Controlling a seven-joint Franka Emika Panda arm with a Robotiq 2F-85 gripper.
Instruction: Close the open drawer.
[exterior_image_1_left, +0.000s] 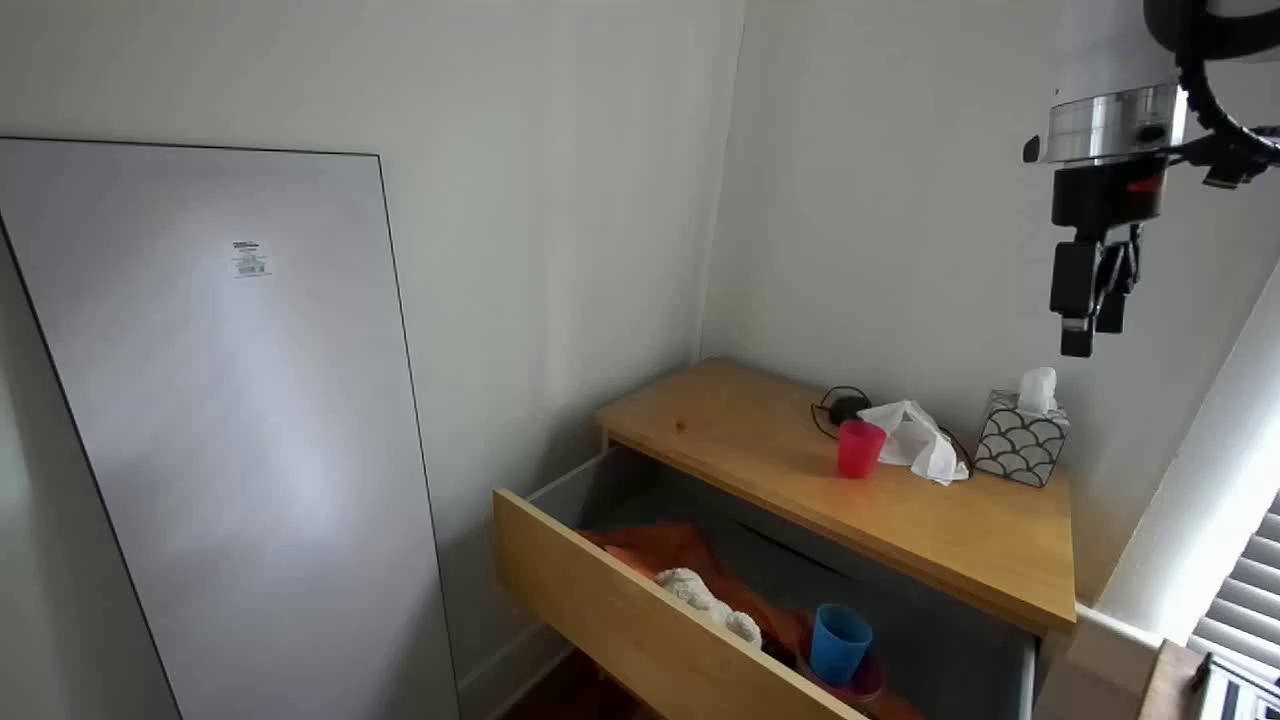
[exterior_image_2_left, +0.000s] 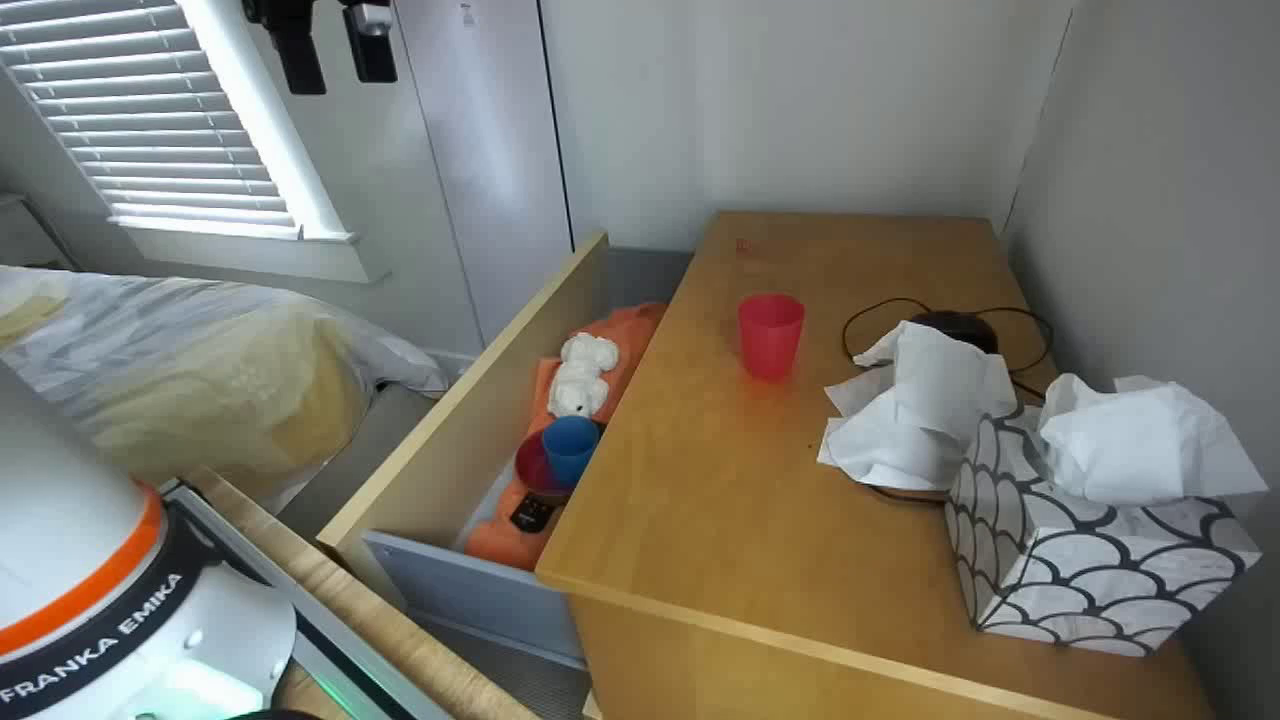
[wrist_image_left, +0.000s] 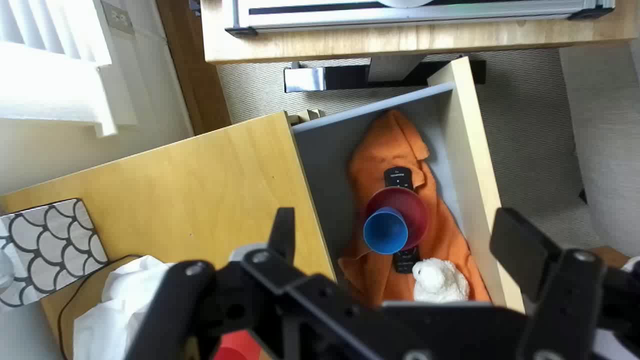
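Honey-coloured wood is fronting the drawer (exterior_image_1_left: 650, 630), which is standing well out from the upper part of the dresser (exterior_image_2_left: 690, 520), below its top board. From a distance I am reading the gripper (exterior_image_2_left: 342, 82) as hanging high up, well apart from the drawer; its fingers (wrist_image_left: 284, 232) are standing wide apart and holding nothing. Inside the drawer I am recording an orange cloth (wrist_image_left: 380, 155), spreading lengthwise. On it a black remote (wrist_image_left: 398, 176) is lying, partly covered by a dark red vessel (wrist_image_left: 419, 215); a blue cup (wrist_image_left: 385, 231) is overlapping that vessel, and I am not managing to tell how deep it is sitting. Just beside them a white plush toy (wrist_image_left: 440, 281) is resting on the cloth. On the dresser I am noting a red cup (exterior_image_2_left: 770, 335) that is standing upright, a round black device (exterior_image_2_left: 958, 328) near the wall (exterior_image_2_left: 1170, 200), and a crumpled white tissue (exterior_image_2_left: 915, 410) that is lying between the red cup and a patterned tissue box (exterior_image_2_left: 1100, 575). In both exterior views the drawer's front is showing clear of the dresser's edge.
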